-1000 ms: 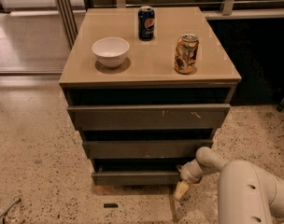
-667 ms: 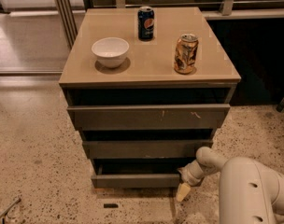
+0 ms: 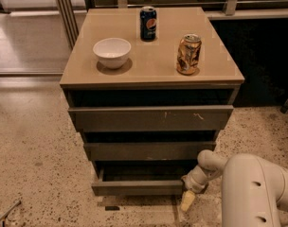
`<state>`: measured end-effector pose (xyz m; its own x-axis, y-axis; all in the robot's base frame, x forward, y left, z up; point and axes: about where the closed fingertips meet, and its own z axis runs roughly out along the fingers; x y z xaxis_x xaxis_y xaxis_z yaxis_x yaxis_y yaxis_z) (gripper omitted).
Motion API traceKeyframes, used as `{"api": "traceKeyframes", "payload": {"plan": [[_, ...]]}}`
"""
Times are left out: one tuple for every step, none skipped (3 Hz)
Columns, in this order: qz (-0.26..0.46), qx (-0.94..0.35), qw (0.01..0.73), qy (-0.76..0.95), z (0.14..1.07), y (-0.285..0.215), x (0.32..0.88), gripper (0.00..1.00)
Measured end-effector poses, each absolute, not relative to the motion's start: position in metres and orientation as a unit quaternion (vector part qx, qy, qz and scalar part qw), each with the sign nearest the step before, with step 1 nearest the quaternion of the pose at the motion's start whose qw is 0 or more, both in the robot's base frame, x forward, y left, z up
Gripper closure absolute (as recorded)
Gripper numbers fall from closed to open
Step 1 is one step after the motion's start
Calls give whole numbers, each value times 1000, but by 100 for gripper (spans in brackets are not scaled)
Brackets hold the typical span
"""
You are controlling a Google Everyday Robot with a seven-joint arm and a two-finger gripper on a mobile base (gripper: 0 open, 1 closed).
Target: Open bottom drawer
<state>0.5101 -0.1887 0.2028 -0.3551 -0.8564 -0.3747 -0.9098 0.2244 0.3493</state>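
The cabinet has three dark grey-brown drawer fronts. The bottom drawer (image 3: 137, 187) is the lowest and narrowest; it stands pulled out a little, with a dark gap above its front. My gripper (image 3: 189, 193) is low at the drawer front's right end, on a white arm coming from the lower right. One pale fingertip (image 3: 187, 201) hangs below the drawer's right corner, near the floor. The middle front (image 3: 148, 150) and the wide top front (image 3: 151, 118) with pale scratches sit above it.
On the tan cabinet top (image 3: 153, 63) stand a white bowl (image 3: 112, 52), a blue can (image 3: 148, 23) and a gold can (image 3: 188, 54). My bulky white arm (image 3: 257, 188) fills the lower right. Speckled floor lies left and in front; a small dark object (image 3: 112, 207) lies below the drawer.
The bottom drawer has come out slightly further toward me, and the gripper has shifted a little with it at the drawer's right end.
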Motion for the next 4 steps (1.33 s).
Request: {"api": "traceKeyframes", "payload": {"plan": [[274,-560,20,782,207,-189,488,0],[286,-555,-5,781,212,-188,470,0],[297,-554,-29,777,220,-185,455,0],[297,-554,-29,777,220,-185,455,0]]}}
